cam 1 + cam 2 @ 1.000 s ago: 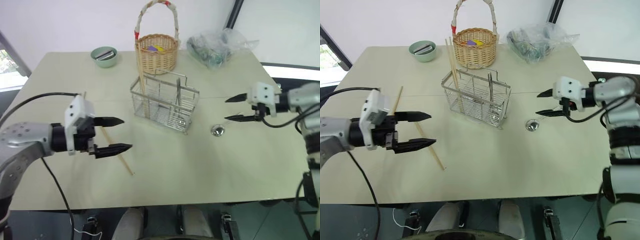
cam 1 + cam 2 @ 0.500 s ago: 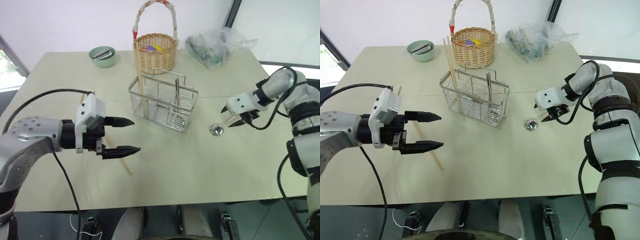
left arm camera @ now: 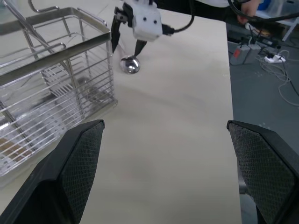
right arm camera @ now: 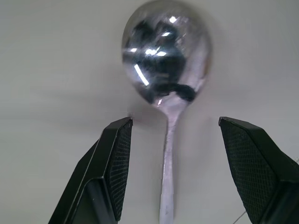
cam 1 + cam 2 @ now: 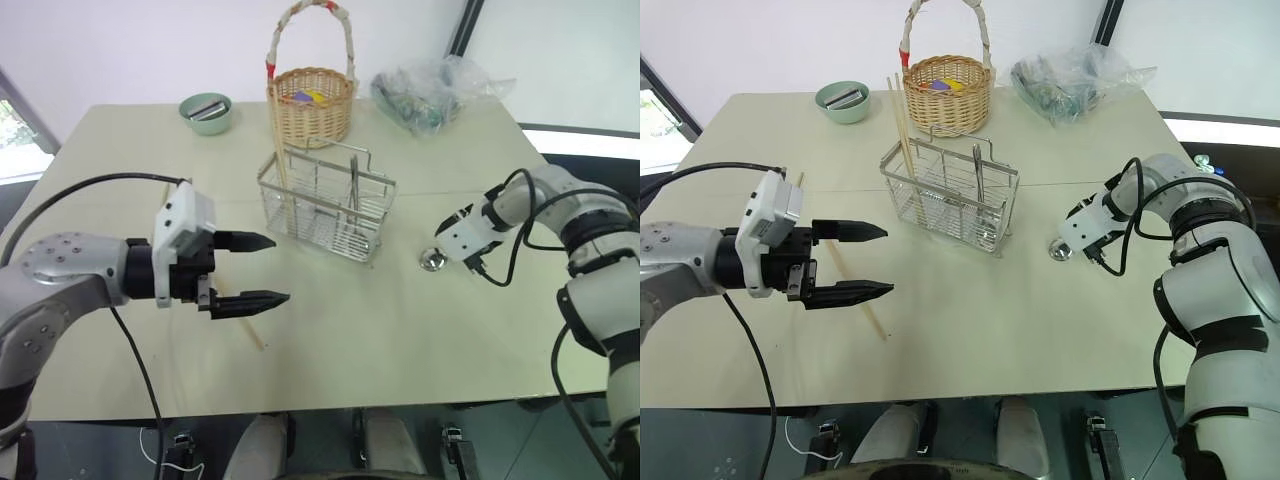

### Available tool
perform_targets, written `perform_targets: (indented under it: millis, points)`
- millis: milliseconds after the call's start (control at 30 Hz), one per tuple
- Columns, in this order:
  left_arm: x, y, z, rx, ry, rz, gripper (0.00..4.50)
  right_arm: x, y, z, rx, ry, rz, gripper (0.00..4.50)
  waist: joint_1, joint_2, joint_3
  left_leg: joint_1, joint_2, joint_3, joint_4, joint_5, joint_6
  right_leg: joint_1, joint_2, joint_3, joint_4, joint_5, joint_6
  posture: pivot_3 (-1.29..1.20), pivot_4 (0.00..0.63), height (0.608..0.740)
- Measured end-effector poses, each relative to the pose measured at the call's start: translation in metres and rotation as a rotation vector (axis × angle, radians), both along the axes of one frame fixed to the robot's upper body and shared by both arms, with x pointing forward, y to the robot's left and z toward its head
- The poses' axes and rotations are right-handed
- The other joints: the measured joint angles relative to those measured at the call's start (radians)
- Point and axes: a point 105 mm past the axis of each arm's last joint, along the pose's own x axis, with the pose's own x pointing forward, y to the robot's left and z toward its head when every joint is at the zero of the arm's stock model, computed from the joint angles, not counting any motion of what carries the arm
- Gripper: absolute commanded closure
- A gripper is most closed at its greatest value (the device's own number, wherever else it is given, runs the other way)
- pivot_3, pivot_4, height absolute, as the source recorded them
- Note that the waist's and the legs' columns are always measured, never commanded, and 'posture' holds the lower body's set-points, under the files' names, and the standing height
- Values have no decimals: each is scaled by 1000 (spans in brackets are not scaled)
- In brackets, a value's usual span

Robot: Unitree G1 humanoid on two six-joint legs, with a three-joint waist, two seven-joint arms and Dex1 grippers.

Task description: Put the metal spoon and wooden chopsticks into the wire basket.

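We see the right gripper (image 4: 170, 140) with its jaws parted, one black finger (image 4: 114, 163) on each side of the metal spoon (image 4: 166, 84)'s slim handle, and we cannot tell that they touch it. The spoon lies flat on the table (image 5: 400, 340), bowl up, towards the right edge. This gripper points steeply down at it, the forearm bent back towards the right edge.

The left gripper (image 5: 255, 270) has its jaws spread wide with nothing between them. It hangs level above the table's left half, pointing across towards the wire basket (image 5: 325, 205), its arm coming in from the left edge.

The wire basket stands near the middle of the table. One of the wooden chopsticks (image 5: 281, 150) stands upright in its left compartment, rising well above the rim. Another chopstick (image 5: 858, 295) lies flat on the table, partly under the left gripper.

We can read no writing or labels.
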Motion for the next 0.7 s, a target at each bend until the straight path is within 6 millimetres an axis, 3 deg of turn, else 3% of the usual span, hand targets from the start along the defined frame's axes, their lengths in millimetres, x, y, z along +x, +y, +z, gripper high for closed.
perform_targets:
  millis: [100, 167, 200, 333, 567, 700]
  points:
    - [1, -1, 5, -8, -13, -1, 71, 2, 1, -2, 12, -15, -2, 1457, -1, -2, -1, 0, 0, 0, 1, 0, 0, 1, 1, 0, 0, 0, 0, 0, 150, 678]
    - [1, -2, 7, -12, -17, -4, 0, 3, 3, -2, 16, -26, 1, 2007, -3, -3, -2, 1, 0, 0, 2, 0, 0, 1, 1, 1, 0, 0, -1, 0, 150, 678]
    - [1, -2, 7, -11, -17, -3, 0, 4, 4, -3, 23, -26, -5, 2315, -5, -3, -2, 1, 0, 0, 2, 0, 1, 1, 2, 1, 0, 1, -2, 0, 150, 678]
    - [3, -1, 8, -12, -14, 1, 0, 6, 13, -4, 75, -23, -13, 4441, -20, -3, -1, 1, 1, -1, 2, 0, 1, 0, 3, 1, 3, 1, -2, 0, 150, 678]
    - [6, -1, 11, -20, -21, 5, 0, 3, 16, 2, 134, 6, -31, 4482, -23, -3, -1, 1, 1, -2, 1, 0, 1, 0, 3, 1, 3, 2, 0, 0, 150, 678]
    - [9, -1, 13, -26, -37, 9, 0, -1, 21, 8, 266, 46, -58, 4482, -23, -3, -1, 1, 1, -2, 1, 0, 1, 1, 3, 1, 3, 2, 1, 0, 150, 678]
